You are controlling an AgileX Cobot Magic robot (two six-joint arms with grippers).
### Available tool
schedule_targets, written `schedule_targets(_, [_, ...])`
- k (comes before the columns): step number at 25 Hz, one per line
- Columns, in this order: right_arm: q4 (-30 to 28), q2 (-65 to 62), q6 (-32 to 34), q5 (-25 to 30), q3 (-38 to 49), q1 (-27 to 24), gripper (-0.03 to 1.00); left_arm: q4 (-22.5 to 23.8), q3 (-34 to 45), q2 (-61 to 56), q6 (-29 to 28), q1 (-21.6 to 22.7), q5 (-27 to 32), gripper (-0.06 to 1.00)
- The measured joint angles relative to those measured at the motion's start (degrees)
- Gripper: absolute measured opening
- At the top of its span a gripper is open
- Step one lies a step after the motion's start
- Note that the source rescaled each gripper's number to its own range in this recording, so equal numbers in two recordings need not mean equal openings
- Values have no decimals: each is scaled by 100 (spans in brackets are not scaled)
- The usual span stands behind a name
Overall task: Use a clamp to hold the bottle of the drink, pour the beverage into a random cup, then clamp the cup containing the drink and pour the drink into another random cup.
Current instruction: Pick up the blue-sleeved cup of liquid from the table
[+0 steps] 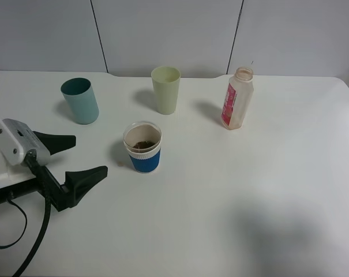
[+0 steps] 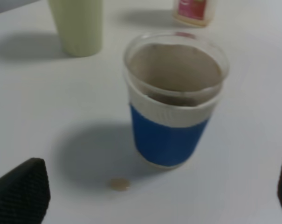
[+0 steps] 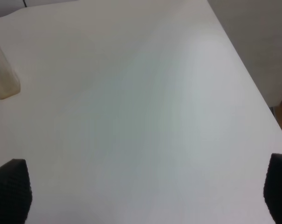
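The blue-sleeved cup (image 1: 143,148) stands mid-table with a little dark brown beverage (image 1: 143,144) in its bottom. My left gripper (image 1: 90,154) lies open to the left of it, its black fingers apart from the cup and holding nothing. In the left wrist view the cup (image 2: 171,116) stands ahead, beyond and between the fingertips (image 2: 19,191). The bottle (image 1: 237,99) stands upright at the back right, uncapped. The teal cup (image 1: 80,101) stands at the back left. My right gripper (image 3: 143,196) is open over bare table, with the bottle (image 3: 3,77) off to one side.
A pale green cup (image 1: 165,89) stands at the back centre, also seen as a pale green cup (image 2: 80,25) behind the blue-sleeved one. A small brown drop (image 2: 118,184) lies on the white table (image 1: 249,202) near that cup's base. The table's right edge (image 3: 252,79) shows.
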Motion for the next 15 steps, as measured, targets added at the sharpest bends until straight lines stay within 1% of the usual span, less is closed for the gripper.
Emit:
schedule_targets(3, [0,0,0,0,0,0,100,-323,0,0,205,0,-56,99])
schedule_targets(6, [0,0,0,0,0,0,100,-515,0,71,303,0,-186,99])
schedule_targets(8, [0,0,0,0,0,0,100,-564,0,280,357,0,-205,99])
schedule_targets(12, [0,0,0,0,0,0,100,-518,-6,990,487,0,-205,99])
schedule_targets(15, [0,0,0,0,0,0,100,-334,-71,1396,500,0,-199,99])
